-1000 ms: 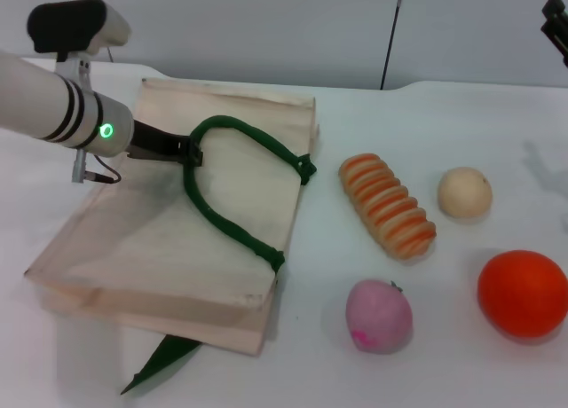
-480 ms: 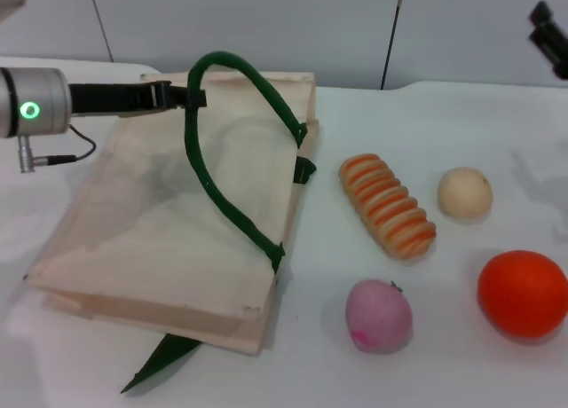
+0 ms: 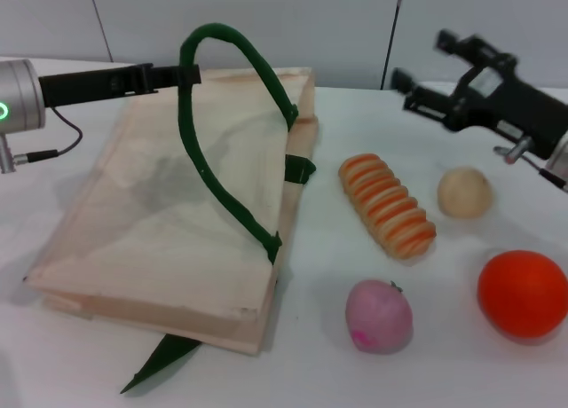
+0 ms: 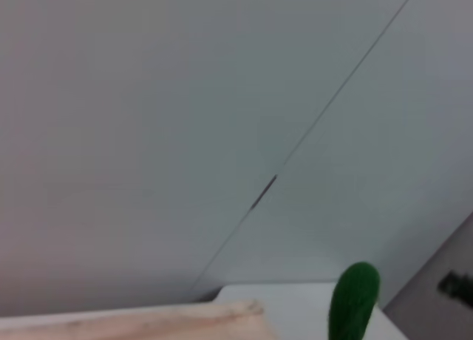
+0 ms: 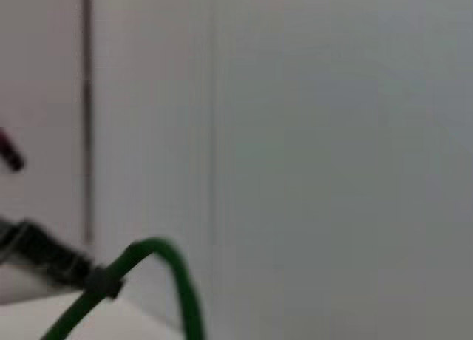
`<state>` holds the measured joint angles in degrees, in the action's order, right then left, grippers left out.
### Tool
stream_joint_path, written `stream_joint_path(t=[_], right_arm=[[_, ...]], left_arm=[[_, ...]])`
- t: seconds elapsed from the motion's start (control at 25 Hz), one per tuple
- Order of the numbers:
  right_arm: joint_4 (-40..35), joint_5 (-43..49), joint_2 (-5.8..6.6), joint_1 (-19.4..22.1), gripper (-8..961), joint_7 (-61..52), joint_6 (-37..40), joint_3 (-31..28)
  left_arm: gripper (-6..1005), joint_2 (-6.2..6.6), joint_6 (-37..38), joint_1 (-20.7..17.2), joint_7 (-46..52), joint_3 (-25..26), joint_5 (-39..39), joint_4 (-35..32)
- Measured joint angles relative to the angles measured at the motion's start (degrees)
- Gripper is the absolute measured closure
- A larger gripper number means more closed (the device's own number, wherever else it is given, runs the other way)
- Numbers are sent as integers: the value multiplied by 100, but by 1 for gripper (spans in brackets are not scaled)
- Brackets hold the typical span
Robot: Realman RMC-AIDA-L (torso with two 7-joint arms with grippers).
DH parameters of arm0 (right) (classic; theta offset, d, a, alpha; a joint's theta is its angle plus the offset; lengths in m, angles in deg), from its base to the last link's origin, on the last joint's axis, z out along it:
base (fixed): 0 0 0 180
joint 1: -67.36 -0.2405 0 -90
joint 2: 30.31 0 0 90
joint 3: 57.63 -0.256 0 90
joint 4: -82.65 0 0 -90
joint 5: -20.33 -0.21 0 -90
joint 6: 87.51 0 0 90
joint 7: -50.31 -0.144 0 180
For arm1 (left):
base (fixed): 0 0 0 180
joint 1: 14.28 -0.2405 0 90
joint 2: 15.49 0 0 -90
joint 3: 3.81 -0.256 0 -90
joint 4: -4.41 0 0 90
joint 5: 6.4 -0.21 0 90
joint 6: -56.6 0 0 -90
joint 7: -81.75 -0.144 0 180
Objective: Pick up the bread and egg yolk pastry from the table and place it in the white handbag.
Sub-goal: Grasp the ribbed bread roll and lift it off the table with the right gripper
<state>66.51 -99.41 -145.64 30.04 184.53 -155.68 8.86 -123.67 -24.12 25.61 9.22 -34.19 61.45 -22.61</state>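
Observation:
The white handbag (image 3: 169,222) lies flat on the table at the left. My left gripper (image 3: 182,74) is shut on its dark green handle (image 3: 226,49) and holds the strap up in an arch above the bag's far edge. The handle also shows in the left wrist view (image 4: 353,304) and the right wrist view (image 5: 171,270). The striped bread (image 3: 388,204) lies to the right of the bag. The pale egg yolk pastry (image 3: 464,192) sits to the right of the bread. My right gripper (image 3: 422,60) is open and empty, in the air behind the bread and pastry.
A bright orange ball (image 3: 524,293) sits at the right edge and a pink round fruit (image 3: 379,315) in front of the bread. The bag's second green strap (image 3: 164,359) sticks out under its near edge. A wall stands behind the table.
My left gripper has lifted the green handle up and back, raising the bag's top layer. My right arm has come into view from the right, above the pastry.

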Motion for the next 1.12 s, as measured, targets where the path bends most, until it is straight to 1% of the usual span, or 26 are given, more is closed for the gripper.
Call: stream_joint_path(t=[0.16, 0.28, 0.36, 0.4, 0.44, 0.52, 0.64, 0.68, 0.84, 1.0, 1.12], right_arm=[[-690, 1055, -8, 86, 59, -1039, 93, -32], [-1517, 2132, -46, 245, 59, -2179, 329, -7], [-2026, 2861, -84, 300, 59, -3047, 521, 19], [-2432, 3536, -117, 316, 59, -3821, 648, 94], [-2432, 3536, -117, 316, 59, -3821, 648, 94], [-2685, 3953, -119, 313, 59, -4397, 728, 323], [-3000, 4340, -120, 292, 60, -5048, 956, 869], [-3152, 4497, -121, 292, 60, -5372, 1092, 1175], [-3634, 5069, -121, 321, 59, -6340, 1500, 1971], [-3831, 5667, -121, 257, 60, -7213, 1892, 2512], [-3836, 5987, -120, 174, 60, -7666, 2027, 2745]], left_arm=[[871, 1, -150, -141, -70, 35, 313, -19], [871, 43, -307, -245, -78, 51, 556, -33], [871, 61, -373, -284, -79, 52, 669, -38], [871, 67, -399, -304, -80, 52, 723, -39], [871, 71, -405, -309, -80, 52, 746, -40], [871, 75, -444, -321, -113, 51, 819, -42], [871, 75, -559, -361, -202, 50, 946, -44], [871, 77, -599, -379, -226, 50, 998, -45], [870, 128, -680, -415, -242, 50, 1066, -39], [870, 137, -732, -424, -247, 49, 1149, -34], [870, 139, -821, -428, -293, 51, 1228, -32]])
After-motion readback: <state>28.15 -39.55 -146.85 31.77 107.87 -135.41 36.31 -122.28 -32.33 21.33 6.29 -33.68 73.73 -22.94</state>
